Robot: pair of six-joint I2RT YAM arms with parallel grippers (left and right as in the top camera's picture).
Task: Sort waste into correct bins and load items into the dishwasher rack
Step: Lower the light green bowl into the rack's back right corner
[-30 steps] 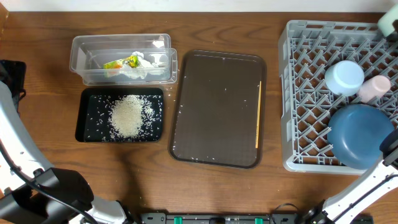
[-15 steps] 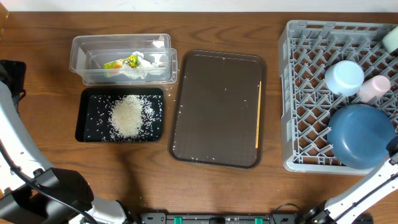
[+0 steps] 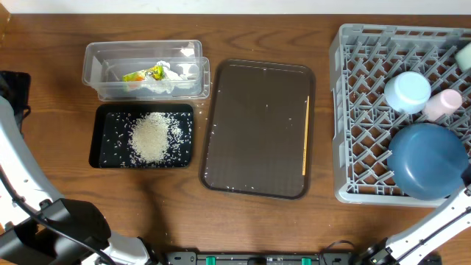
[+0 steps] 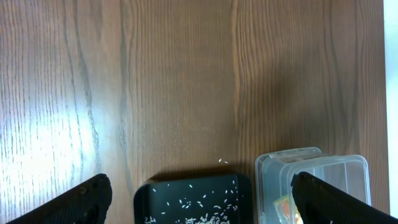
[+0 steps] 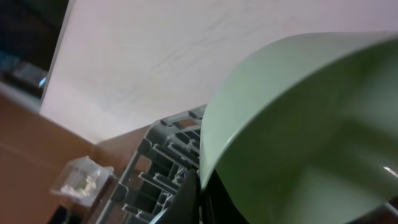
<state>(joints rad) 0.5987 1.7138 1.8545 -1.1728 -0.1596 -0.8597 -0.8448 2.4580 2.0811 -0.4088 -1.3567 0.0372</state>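
Note:
The mint bowl (image 5: 298, 124) fills the right wrist view, and my right gripper (image 5: 200, 186) is shut on its rim above the dishwasher rack (image 5: 163, 163). Overhead, only a sliver of that bowl (image 3: 465, 56) shows at the right edge over the grey rack (image 3: 368, 110). The rack holds a pale blue bowl (image 3: 407, 90), a pink cup (image 3: 442, 104) and a dark-blue bowl (image 3: 427, 160). A wooden stick (image 3: 305, 136) lies on the brown tray (image 3: 250, 125). Rice (image 3: 151, 138) is heaped in the black tray (image 3: 103, 151). The wrapper (image 3: 153, 74) sits in the clear tub (image 3: 96, 59). My left gripper (image 4: 199, 211) hangs open, apart from the black tray (image 4: 193, 196).
The left arm (image 3: 22, 169) runs down the table's left side, and the right arm (image 3: 434, 221) rises at the lower right. A few stray rice grains (image 3: 221, 184) dot the brown tray. Bare wood lies left of the bins and along the front edge.
The mint bowl in my right gripper has slid from the rack's far right corner toward the front along the right edge. The left arm has not moved.

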